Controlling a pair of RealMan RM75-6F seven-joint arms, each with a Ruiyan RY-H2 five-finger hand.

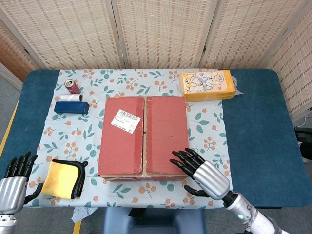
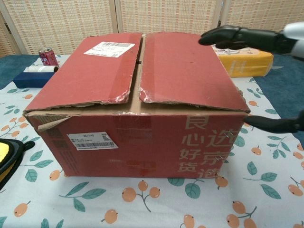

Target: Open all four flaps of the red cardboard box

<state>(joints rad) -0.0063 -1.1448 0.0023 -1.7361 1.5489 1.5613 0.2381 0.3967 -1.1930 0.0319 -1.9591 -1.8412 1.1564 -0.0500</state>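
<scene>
The red cardboard box (image 1: 144, 136) (image 2: 137, 104) sits mid-table with both top flaps lying flat and closed. A white shipping label (image 1: 127, 120) is on its left flap. My right hand (image 1: 202, 173) (image 2: 251, 38) hovers over the box's near right corner, fingers spread above the right flap (image 2: 185, 69), thumb (image 2: 275, 124) low beside the box's right side. It holds nothing. My left hand (image 1: 14, 183) is open at the table's near left edge, well away from the box; the chest view does not show it.
A yellow cloth with black trim (image 1: 62, 179) lies left of the box. A blue box (image 1: 71, 107), a white roll (image 1: 70, 98) and a red can (image 1: 71, 86) stand at the far left. An orange carton (image 1: 208, 85) lies behind the box on the right.
</scene>
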